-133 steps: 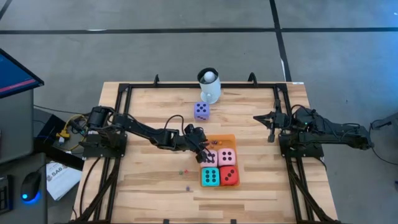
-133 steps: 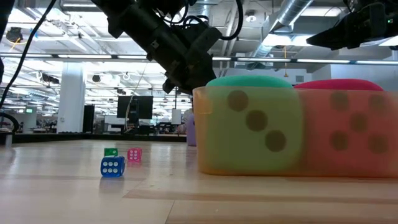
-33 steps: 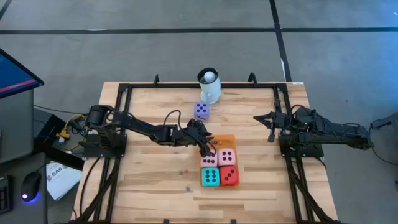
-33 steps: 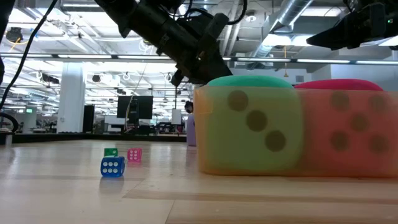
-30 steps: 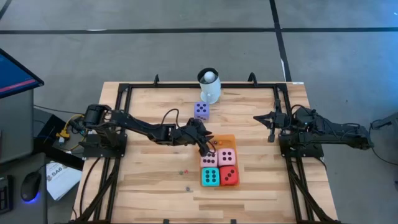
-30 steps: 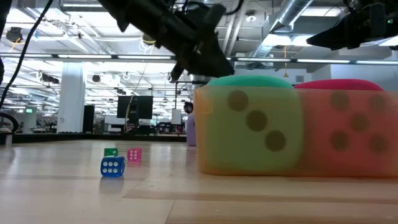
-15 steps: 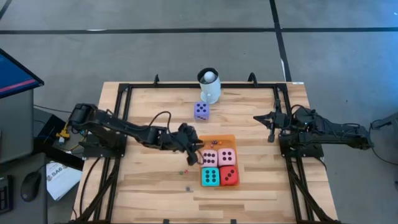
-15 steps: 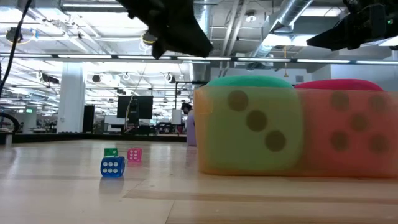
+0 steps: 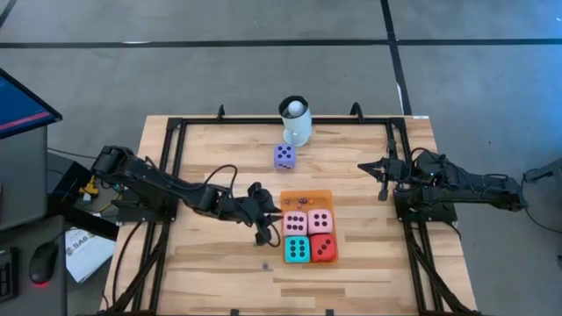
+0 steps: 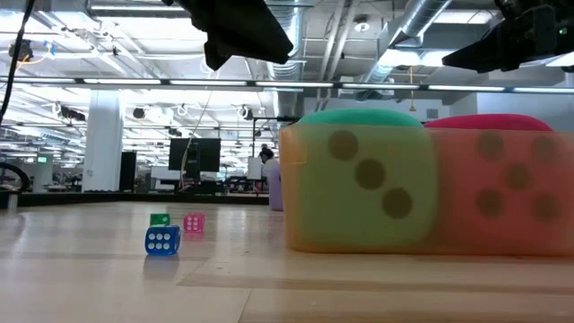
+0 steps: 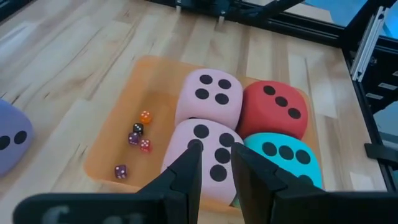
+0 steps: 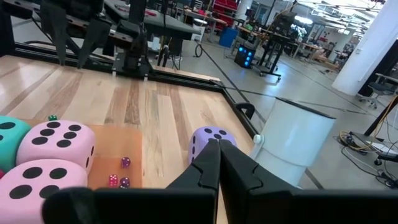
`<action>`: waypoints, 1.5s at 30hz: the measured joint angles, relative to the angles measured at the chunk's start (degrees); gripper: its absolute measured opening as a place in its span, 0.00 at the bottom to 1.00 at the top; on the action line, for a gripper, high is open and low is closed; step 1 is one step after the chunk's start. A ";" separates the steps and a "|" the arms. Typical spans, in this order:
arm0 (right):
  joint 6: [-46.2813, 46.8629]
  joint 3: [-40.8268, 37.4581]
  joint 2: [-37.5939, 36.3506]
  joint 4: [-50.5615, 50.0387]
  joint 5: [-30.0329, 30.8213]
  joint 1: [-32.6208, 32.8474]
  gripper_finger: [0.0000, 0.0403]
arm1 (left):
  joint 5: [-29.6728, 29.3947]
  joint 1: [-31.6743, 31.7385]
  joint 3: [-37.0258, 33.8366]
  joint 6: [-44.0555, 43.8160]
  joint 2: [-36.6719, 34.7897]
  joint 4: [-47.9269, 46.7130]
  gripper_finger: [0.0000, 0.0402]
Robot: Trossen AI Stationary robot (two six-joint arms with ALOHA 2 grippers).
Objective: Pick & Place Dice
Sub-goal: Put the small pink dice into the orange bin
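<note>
Four big dice rest in a square block at the near end of the orange bin (image 9: 306,198): two pink (image 9: 296,223) (image 9: 320,221), a teal (image 9: 297,249) and a red (image 9: 323,248). The teal and red ones lie in the bin too. Several tiny dice (image 11: 139,133) lie in the bin's bare part. A purple die (image 9: 284,156) sits alone farther back. My left gripper (image 9: 263,232) hovers left of the block, its fingers (image 11: 191,163) a narrow gap apart with nothing between them. My right gripper (image 9: 380,189) waits shut at the right, above the table.
A white mug (image 9: 296,123) with a ball in it stands at the far edge, behind the purple die. Three tiny dice lie loose on the wood left of the block: blue (image 10: 162,240), pink (image 10: 193,223) and green (image 10: 159,218). A black frame (image 9: 176,132) borders the tabletop.
My left gripper has drawn back from above the bin toward the table's left and near edges and has risen, leaving the low view's middle for its top edge. The gap between its fingers looks the same. No die has moved.
</note>
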 joint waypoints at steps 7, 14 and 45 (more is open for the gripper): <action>0.00 0.00 0.00 0.01 -0.01 0.00 0.00 | -0.01 0.55 0.00 0.00 0.01 -0.13 0.19; 0.00 0.00 0.00 0.01 -0.01 0.00 0.00 | 0.00 0.55 0.00 0.00 0.00 -0.09 0.19; -0.01 0.00 0.00 0.01 0.00 -0.01 0.00 | 0.00 0.57 0.00 0.11 0.04 -1.31 0.65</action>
